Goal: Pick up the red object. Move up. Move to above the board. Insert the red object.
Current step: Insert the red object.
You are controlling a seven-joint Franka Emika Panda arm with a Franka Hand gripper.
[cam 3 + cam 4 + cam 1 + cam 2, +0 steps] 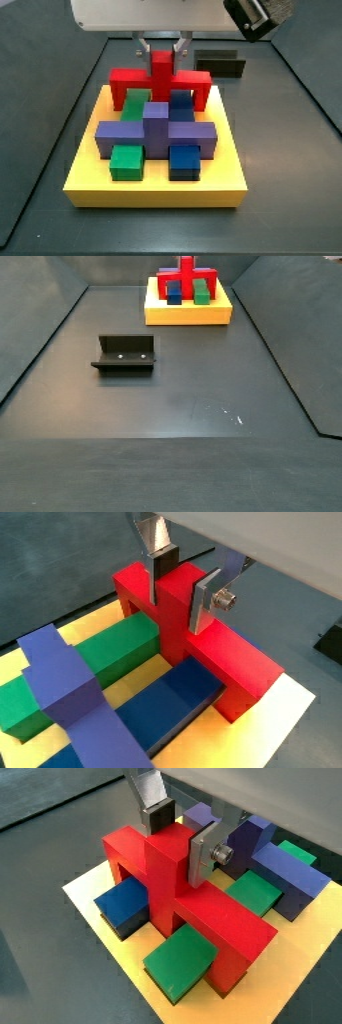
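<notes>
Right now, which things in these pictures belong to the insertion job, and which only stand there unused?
Belonging to the job:
- red object, its stub between the jaws
- gripper, above the board's far edge
- yellow board

Only standing there:
- purple cross-shaped block
- green blocks
- blue blocks
- fixture, on the floor, apart from the board

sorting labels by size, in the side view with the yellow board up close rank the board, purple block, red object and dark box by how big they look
1. board
2. purple block
3. red object, its stub between the gripper fingers
4. dark box, though it sits farther back, so it may only look smallest
</notes>
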